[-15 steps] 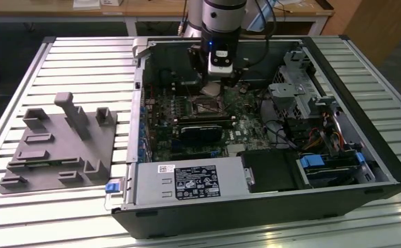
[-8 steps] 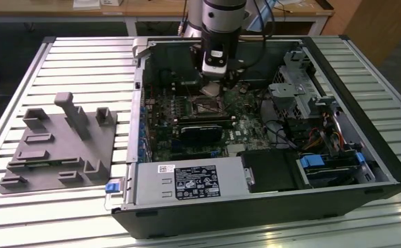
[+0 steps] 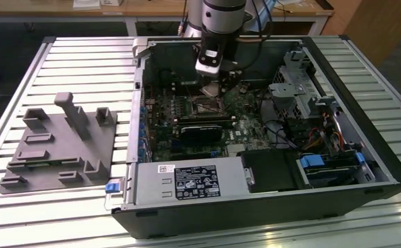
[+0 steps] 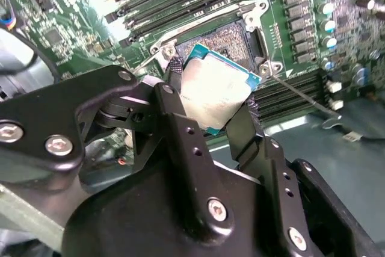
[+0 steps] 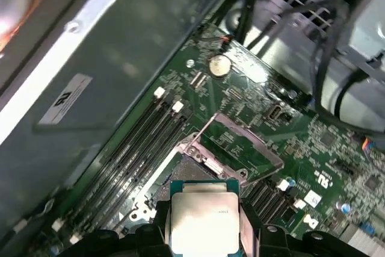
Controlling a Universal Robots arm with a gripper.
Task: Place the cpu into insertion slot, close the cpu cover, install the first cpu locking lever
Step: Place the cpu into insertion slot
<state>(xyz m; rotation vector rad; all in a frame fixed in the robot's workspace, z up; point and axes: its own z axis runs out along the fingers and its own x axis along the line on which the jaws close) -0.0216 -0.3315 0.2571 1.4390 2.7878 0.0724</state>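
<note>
holding cpu (image 4: 215, 95) face-up — nr slot (image 4: 224, 44)

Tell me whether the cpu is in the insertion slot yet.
Out: in the second wrist view the gripper grips the cpu, tilted, above the bare insertion slot.

In the second wrist view the gripper (image 4: 212, 105) clamps the cpu (image 4: 215, 88), and its black fingers (image 4: 180, 126) cover the cpu's two flanks and near corner. The cpu hides the near part of the insertion slot (image 4: 224, 45), so whether any edge touches it cannot be told. The gripper's body runs off that picture's edge. In the first wrist view the cpu's near edge meets the picture's rim. In the exterior view the arm (image 3: 221, 15) is cut off at twelve o'clock, and the cpu, at twelve o'clock of the insertion slot, is too small to make out.
</note>
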